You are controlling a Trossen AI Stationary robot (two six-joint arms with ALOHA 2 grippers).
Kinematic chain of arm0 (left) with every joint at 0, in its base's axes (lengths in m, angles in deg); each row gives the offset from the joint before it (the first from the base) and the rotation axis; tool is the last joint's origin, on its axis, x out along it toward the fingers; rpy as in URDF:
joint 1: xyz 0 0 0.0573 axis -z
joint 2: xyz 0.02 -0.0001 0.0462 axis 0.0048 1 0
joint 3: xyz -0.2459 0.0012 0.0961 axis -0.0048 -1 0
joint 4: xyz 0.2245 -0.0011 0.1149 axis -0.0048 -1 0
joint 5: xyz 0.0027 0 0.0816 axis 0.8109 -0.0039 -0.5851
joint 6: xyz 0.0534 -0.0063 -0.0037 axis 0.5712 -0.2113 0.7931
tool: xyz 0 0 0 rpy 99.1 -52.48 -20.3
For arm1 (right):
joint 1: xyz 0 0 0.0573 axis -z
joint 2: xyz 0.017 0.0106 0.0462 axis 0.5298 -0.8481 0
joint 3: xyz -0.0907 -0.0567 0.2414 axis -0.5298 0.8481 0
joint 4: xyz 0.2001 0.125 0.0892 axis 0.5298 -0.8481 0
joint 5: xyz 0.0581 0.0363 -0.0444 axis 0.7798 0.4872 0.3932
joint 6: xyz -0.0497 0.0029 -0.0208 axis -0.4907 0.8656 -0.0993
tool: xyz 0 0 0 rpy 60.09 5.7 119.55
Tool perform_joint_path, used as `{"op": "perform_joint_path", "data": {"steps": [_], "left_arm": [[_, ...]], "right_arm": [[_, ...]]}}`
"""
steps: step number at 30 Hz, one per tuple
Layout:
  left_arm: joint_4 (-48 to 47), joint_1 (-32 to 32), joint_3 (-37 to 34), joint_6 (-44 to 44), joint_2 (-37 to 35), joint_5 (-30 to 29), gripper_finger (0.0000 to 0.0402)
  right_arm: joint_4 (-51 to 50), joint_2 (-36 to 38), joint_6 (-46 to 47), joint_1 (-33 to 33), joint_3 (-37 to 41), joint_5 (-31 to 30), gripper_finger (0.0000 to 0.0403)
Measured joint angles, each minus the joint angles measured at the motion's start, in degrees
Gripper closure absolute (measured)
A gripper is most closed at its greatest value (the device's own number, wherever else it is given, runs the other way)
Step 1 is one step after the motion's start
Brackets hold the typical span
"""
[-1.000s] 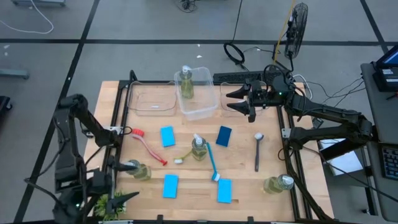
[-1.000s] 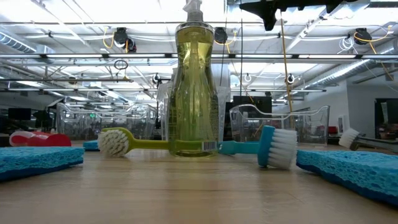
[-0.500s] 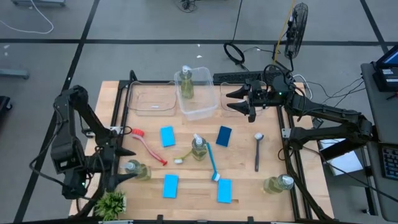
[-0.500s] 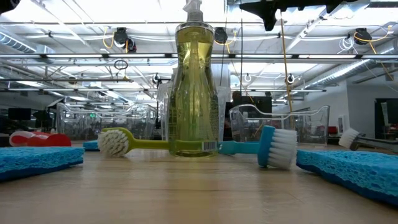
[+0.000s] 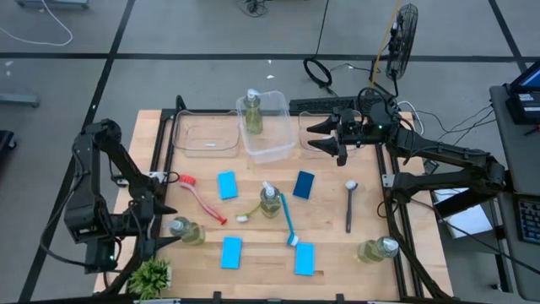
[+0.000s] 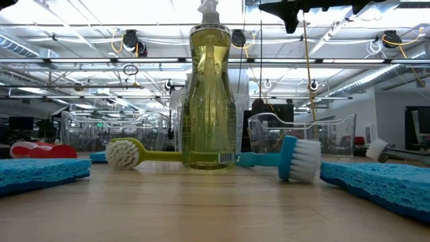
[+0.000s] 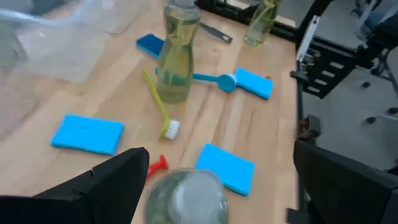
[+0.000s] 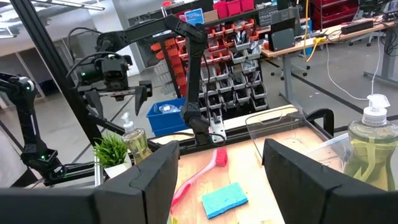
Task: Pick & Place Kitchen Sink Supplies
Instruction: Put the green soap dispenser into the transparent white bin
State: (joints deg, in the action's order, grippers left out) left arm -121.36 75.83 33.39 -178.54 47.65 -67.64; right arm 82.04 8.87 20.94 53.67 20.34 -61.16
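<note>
Wooden bench: left claw, fingers wide apart, hovers over a pump bottle. Right claw, fingers apart and empty, above the far bins.

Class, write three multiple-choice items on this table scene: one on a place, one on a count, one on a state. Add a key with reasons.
1. Where does the farthest clear pump bottle of yellow-green liquid stand?
A. inside a clear plastic rectangular bin
B. on a sponge
C. on the floor

2. How many blue rectangular sponges lie on the table?
A. two
B. four
C. six

3. How is the left gripper?
A. shut on a brush
B. shut on a sponge
C. open over another pump bottle

Key: 1 A, the bin's walls surround it; 2 B, the high view shows four; 3 C, its fingers stand wide either side of the pump.
</note>
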Motion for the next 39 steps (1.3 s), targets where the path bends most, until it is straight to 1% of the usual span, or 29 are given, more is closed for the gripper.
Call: {"op": "perform_joint_path", "data": {"steps": [5, 11, 17, 20, 26, 31, 34, 37, 39], "left_arm": [[-3.36, 0.47, 0.00, -3.06, 0.00, 1.85, 0.0002], [-3.03, 0.54, 0.00, -5.01, 0.36, 5.39, 0.0002], [-3.35, 0.53, 0.00, -6.52, 2.40, 5.64, 0.0002], [-3.55, 0.37, 0.00, -7.48, 3.99, 6.66, 0.0002], [-4.11, 0.03, -0.07, -8.74, 6.47, 6.62, 0.0002], [-3.99, 0.03, -2.84, -12.45, 6.97, 6.34, 0.0002], [-3.85, 0.03, -4.47, -13.89, 6.97, 5.12, 0.0002], [-3.85, 0.05, -5.84, -15.51, 6.97, 2.48, 0.0002], [-3.70, 0.05, -6.48, -15.88, 6.97, 2.05, 0.0002]], "right_arm": [[0.00, 0.00, 0.00, 0.00, 0.00, -0.02, 0.0183], [0.02, 0.01, 0.00, 0.00, 0.00, -0.03, 0.0183], [0.02, 0.00, 0.00, -0.02, 0.00, -0.04, 0.0183], [0.02, 0.00, 0.00, -0.01, 0.00, -0.04, 0.0184], [0.03, 0.02, 0.00, -0.02, 0.00, -0.04, 0.0184], [0.02, 0.00, 0.02, -0.02, 0.00, -0.02, 0.0183], [0.04, 0.00, 0.00, -0.02, 0.00, -0.02, 0.0184], [0.03, 0.00, 0.01, -0.02, 0.00, -0.02, 0.0183], [0.03, 0.00, 0.01, -0.02, 0.00, 0.00, 0.0184]]}}
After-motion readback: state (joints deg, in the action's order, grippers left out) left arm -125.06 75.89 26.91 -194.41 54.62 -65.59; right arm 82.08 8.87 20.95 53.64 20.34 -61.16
